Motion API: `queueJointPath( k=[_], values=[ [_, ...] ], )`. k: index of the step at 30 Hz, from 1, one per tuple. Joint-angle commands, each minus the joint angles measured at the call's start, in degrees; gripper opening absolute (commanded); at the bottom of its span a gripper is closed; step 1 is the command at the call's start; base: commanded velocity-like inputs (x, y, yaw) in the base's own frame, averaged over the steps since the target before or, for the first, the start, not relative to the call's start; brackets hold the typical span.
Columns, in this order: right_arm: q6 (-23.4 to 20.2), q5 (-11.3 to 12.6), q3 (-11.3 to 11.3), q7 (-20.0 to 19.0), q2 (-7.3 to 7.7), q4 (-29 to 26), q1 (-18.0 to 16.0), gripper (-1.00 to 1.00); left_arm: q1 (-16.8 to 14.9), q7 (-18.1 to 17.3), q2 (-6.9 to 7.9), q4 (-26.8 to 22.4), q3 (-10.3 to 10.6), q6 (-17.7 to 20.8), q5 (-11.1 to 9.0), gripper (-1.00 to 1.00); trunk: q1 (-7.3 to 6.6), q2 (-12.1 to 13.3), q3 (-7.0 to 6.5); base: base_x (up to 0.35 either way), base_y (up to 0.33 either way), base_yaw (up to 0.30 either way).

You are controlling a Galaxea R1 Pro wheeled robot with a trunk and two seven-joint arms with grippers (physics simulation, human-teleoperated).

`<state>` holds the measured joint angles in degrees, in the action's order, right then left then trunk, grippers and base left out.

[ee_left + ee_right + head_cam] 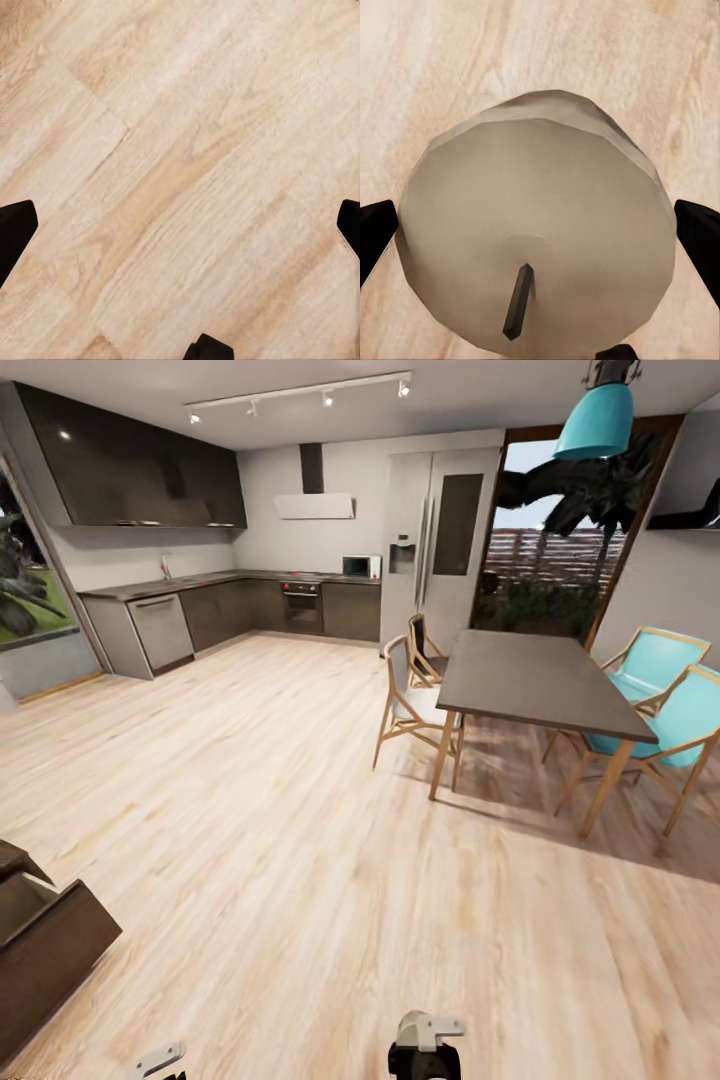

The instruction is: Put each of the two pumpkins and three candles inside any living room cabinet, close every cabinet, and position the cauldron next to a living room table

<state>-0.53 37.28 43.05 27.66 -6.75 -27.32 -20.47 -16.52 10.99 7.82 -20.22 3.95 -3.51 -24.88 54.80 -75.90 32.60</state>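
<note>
1. The right gripper [540, 240] pinches a candle [536, 225], wick toward the camera, over the wood floor [300, 840].
2. The left gripper [180, 232] is spread and carries nothing.
3. An open cabinet [50, 950] drawer waits at the robot's left.
4. Risk: the candle may slip while driving, or the base may clip the drawer.

i count one candle [536, 240], one open cabinet [45, 950] drawer, one dining table [535, 685], four chairs [405, 705] and one hanging lamp [596, 420].

Both grippers had matte black fingers [13, 232]; near the wooden floor [300, 840], white-and-black wrist housings [425, 1045] showed.
</note>
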Motion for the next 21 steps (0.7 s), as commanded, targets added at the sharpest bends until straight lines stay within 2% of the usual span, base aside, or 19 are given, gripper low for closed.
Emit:
queueJointPath(
  k=[1, 21],
  values=[
    [0.0, -0.1, 0.0, 0.0, 0.01, 0.0, 0.0, -1.0, 0.0, 0.0, 0.0, 0.0, 0.0, 0.0, 0.0, 1.0, 0.0, 0.0, 0.0, 0.331, -0.123, 0.284],
    [0.0, -0.1, 0.0, 0.0, -0.1, 0.1, 0.0, -1.0, 0.0, 0.0, 0.0, 0.0, 0.0, 0.0, 0.0, 1.0, 0.0, 0.0, 0.0, 0.329, -0.123, 0.284]
  ],
)
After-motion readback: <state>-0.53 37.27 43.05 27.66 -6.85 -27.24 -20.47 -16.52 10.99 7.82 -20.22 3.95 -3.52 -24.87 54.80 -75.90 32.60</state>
